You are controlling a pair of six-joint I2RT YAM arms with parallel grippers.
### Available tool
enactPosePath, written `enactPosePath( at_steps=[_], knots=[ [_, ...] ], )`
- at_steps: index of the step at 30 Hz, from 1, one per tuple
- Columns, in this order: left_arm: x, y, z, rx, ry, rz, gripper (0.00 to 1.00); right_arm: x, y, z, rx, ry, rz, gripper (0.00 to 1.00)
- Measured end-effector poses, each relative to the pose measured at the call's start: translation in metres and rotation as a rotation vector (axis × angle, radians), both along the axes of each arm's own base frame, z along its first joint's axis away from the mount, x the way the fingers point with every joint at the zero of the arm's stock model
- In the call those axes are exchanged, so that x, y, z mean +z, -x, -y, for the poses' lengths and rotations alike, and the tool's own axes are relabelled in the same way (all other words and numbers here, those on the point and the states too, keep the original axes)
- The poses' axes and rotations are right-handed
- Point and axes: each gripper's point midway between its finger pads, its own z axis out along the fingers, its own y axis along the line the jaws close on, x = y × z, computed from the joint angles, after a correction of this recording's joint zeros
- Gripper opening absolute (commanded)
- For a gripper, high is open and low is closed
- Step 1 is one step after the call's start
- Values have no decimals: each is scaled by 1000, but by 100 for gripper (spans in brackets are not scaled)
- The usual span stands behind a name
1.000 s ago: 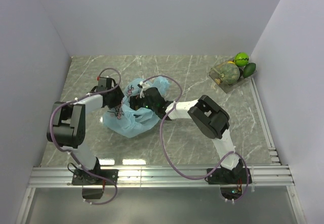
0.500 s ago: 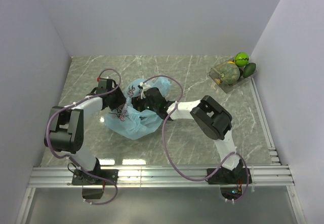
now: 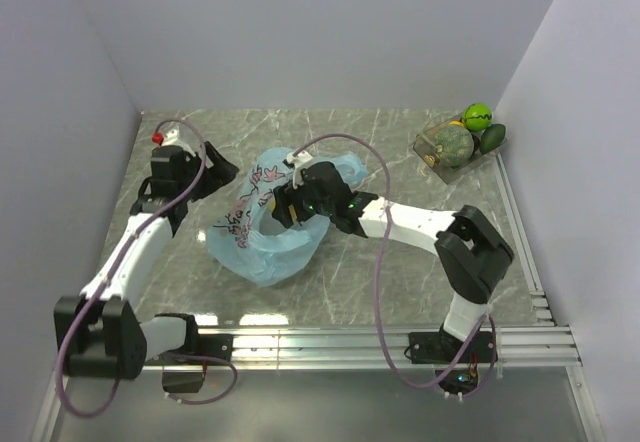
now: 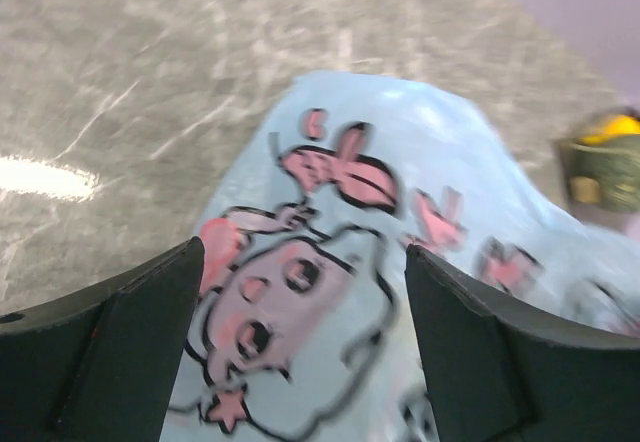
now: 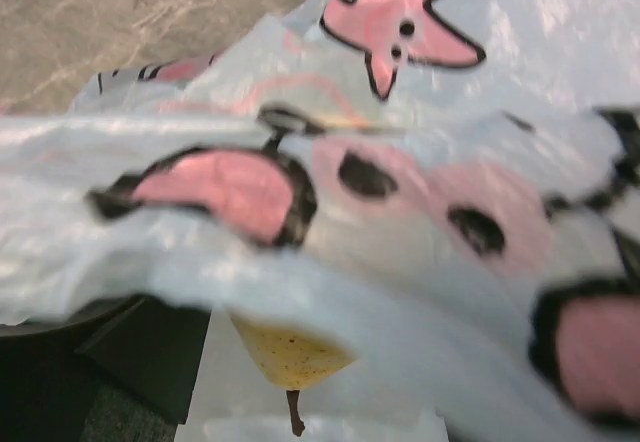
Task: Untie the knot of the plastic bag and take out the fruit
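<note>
The plastic bag (image 3: 250, 234) is laid mid-table (image 3: 400, 257). The left gripper (image 3: 220, 171) is set just left of it, the right gripper (image 3: 284, 208) at its right edge. The fruit (image 3: 453, 143) is gathered on a tray (image 3: 424, 149) in the far right corner.

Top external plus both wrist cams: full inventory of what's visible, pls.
plastic bag: 1, light blue with pink-red prints, middle of the table
yellow fruit: 1, yellow with a stem, under a fold of the bag (right wrist view)
clear tray: 1, transparent, far right corner
ribbed melon: 1, grey-green, in the tray
green ball: 1, bright green, at the tray's far edge
dark green oval fruit: 1, at the tray's right edge
small yellow fruit: 1, mostly hidden behind the melon
table: 1, grey marbled
left gripper: black, open, beside the bag's left edge
right gripper: black, at the bag's mouth; jaws around the yellow fruit
</note>
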Motion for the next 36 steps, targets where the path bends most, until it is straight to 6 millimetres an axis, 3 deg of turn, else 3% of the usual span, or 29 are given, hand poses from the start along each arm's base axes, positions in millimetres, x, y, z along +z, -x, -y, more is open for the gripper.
enactPosePath(
  at_steps=[5, 8, 13, 18, 23, 26, 29, 30, 32, 36],
  knots=[
    [47, 30, 18, -137, 19, 152, 91, 15, 12, 15, 30, 35, 23, 0],
    [75, 52, 39, -282, 39, 240, 93, 22, 17, 19, 47, 44, 32, 0],
    [96, 88, 70, -484, 28, 331, 95, 30, 27, 26, 75, 58, 29, 0],
    [88, 106, 87, -592, -34, 333, 93, 49, 31, 31, 81, 42, 53, 0],
    [55, 110, 97, -624, -94, 243, 88, 58, 36, 33, 91, 29, 60, 0],
    [33, 113, 100, -629, -118, 184, 79, 64, 40, 34, 107, 21, 63, 0],
    [20, 114, 102, -627, -143, 150, 45, 74, 48, 37, 133, -3, 76, 0],
    [16, 114, 101, -623, -150, 142, 22, 77, 53, 39, 147, -10, 79, 0],
    [11, 113, 99, -610, -166, 141, 3, 83, 64, 42, 180, -30, 85, 0],
    [12, 110, 88, -554, -212, 182, 1, 106, 86, 46, 266, -87, 120, 0]
  ],
)
